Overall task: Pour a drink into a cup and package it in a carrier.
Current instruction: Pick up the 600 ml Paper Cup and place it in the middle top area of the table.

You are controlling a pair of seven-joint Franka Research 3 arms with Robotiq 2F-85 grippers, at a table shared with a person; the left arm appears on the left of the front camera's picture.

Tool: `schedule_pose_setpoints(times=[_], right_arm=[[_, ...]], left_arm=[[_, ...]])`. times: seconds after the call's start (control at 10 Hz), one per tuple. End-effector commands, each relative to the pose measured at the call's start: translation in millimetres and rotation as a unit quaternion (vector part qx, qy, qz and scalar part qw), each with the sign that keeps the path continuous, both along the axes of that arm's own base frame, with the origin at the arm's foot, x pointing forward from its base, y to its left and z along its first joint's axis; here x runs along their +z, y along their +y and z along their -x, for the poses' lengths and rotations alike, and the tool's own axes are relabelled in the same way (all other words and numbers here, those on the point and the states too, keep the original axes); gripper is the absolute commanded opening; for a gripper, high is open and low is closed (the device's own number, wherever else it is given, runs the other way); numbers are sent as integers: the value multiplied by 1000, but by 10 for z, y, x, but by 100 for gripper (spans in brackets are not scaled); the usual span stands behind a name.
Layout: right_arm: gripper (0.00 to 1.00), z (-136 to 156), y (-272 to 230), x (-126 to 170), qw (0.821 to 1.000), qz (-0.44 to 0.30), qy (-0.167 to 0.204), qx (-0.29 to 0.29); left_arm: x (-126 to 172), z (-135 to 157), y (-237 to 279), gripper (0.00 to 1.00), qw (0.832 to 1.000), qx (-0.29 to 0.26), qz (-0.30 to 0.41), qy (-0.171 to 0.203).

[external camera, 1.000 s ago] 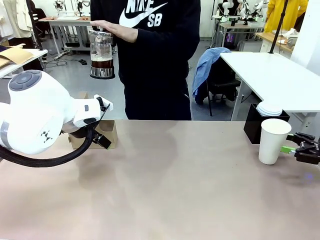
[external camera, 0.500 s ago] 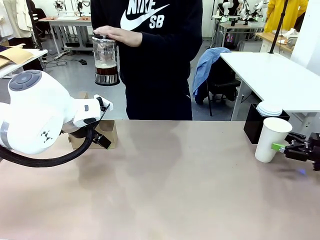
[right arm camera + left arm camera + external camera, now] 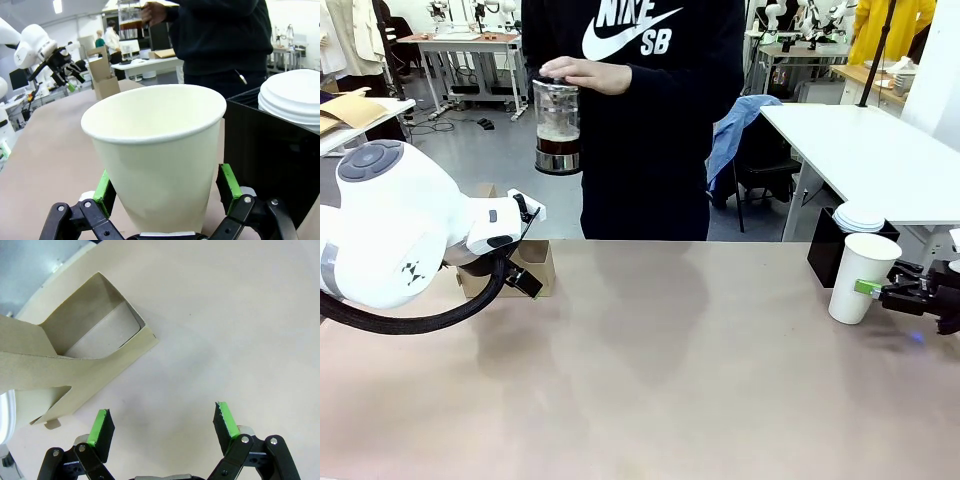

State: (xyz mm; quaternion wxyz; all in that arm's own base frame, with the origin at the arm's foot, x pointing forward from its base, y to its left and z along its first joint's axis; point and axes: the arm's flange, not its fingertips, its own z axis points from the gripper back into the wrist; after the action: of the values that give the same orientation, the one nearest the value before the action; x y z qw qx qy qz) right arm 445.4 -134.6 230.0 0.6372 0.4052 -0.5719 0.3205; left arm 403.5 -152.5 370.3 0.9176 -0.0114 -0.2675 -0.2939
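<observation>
Two risks stand out. At the surface's far left edge the carrier (image 3: 75, 367) is set, with the left jaws wide and empty just beside it; it could be knocked if they are lowered carelessly. Above the far edge, the drink (image 3: 558, 146) is held in a glass jug (image 3: 558, 105) by a hand (image 3: 588, 75). Near the right edge the cup (image 3: 861, 278) is straddled by the right jaws, wide and not visibly clamped; it may be tipped when filled.

Front: fixed on my side, facing across beige table (image 3: 650, 400).
Left wrist: close, facing down.
Right wrist: close, level; shares white paper cup (image 3: 160, 150) with front.
</observation>
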Motion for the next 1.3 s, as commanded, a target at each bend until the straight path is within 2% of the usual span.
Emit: schedule_pose_setpoints(times=[0.0, 0.3, 0.4, 0.5, 0.6, 0.9, 1.1, 1.2], right_arm=[[100, -134, 53, 4, 1000, -1, 22, -1], [100, -144, 72, 4, 1000, -8, 19, 10], [86, -160, 77, -2, 1000, -7, 11, 16], [80, -135, 61, 5, 1000, -15, -1, 23], [80, -86, 59, -26, 1000, -2, 10, 11], [80, -87, 60, -26, 1000, -5, 9, 13], [80, 302, 271, 629, 998, 19, -11, -53], [80, 369, 435, 887, 995, 27, 0, -93]], left_arm=[[0, 1, 4, 100, 1000, 0, 1, 0], [0, 1, 4, 100, 1000, 0, 1, 0], [0, 1, 4, 100, 1000, 0, 1, 0], [0, 1, 4, 100, 1000, 0, 1, 0], [0, 1, 4, 100, 1000, 0, 1, 0], [0, 1, 4, 100, 1000, 0, 1, 0], [0, 1, 4, 100, 1000, 0, 1, 0], [0, 1, 4, 100, 1000, 0, 1, 0]])
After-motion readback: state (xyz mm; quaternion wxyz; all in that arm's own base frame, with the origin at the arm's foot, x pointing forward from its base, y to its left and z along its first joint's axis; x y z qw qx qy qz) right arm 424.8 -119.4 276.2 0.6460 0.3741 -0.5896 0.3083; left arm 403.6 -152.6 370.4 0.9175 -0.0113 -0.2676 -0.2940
